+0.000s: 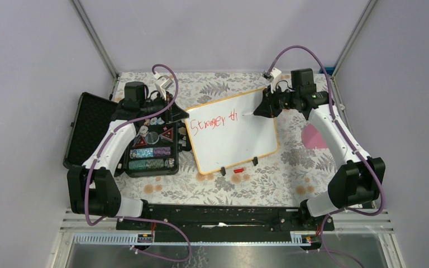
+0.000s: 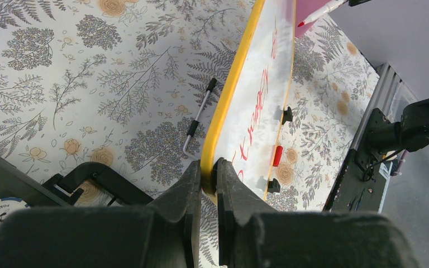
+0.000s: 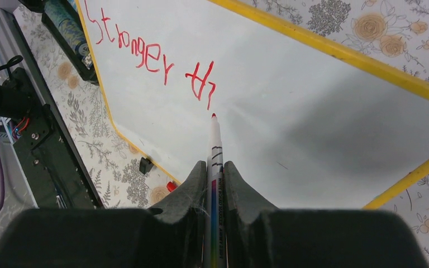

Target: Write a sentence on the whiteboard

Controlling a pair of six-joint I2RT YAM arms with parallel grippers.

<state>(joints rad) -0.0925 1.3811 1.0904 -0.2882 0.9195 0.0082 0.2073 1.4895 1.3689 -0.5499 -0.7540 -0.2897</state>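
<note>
The whiteboard [image 1: 240, 139] lies tilted at the table's middle, with a yellow frame and two black clip feet at its near edge. Red writing on it reads "Stronger th". My left gripper [image 1: 182, 116] is shut on the board's left frame edge [image 2: 219, 125]. My right gripper [image 1: 258, 110] is shut on a white marker [image 3: 215, 167] with a red tip. The tip is at the board surface [image 3: 290, 95], just right of the last red letter. The marker's red cap [image 1: 238, 169] lies on the table by the board's near edge.
An open black case [image 1: 145, 146] with chips stands left of the board, under my left arm. A pink patch [image 1: 313, 137] lies on the floral cloth at the right. A thin metal stand [image 2: 197, 118] lies on the cloth beside the board's far side.
</note>
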